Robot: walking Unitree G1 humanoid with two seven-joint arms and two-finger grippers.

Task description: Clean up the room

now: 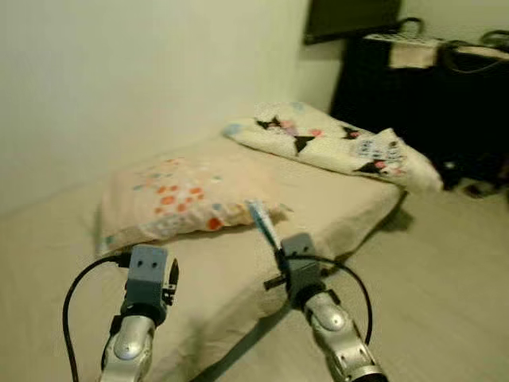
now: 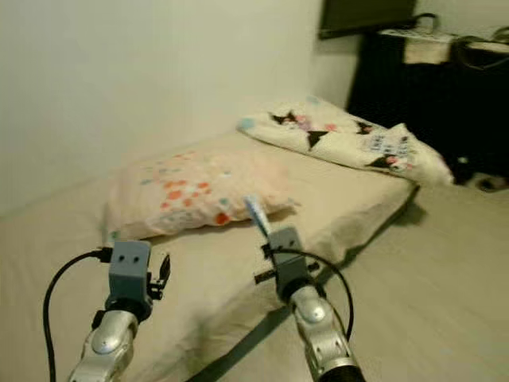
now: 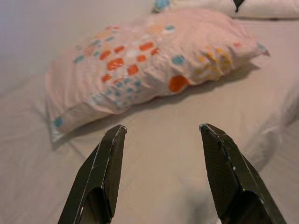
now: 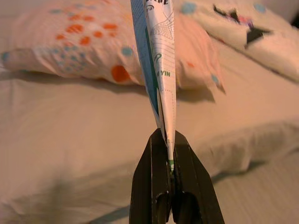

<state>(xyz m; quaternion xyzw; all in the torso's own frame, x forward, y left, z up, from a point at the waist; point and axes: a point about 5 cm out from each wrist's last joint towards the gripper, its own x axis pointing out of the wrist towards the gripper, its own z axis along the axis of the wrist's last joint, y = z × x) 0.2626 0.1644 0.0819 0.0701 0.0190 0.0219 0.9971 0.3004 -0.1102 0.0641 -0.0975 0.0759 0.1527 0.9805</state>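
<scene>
One piece of litter, a flat printed wrapper [image 4: 161, 60], was pinched in the right pincer [image 4: 169, 161] over the bed's [image 1: 334, 207] near edge. It had yet to be binned, I judged; the left pincer [image 3: 161, 133] hung spread before the dotted pillow [image 3: 140, 65].

low bed [image 1: 350, 207] against pale wall [image 1: 143, 72], light floor [image 1: 453, 270]

Head cameras look down over the low beige bed [image 1: 334, 199] — both wrist cameras face close toward the orange-dotted pink pillow [image 3: 145, 70], shared by all.
</scene>
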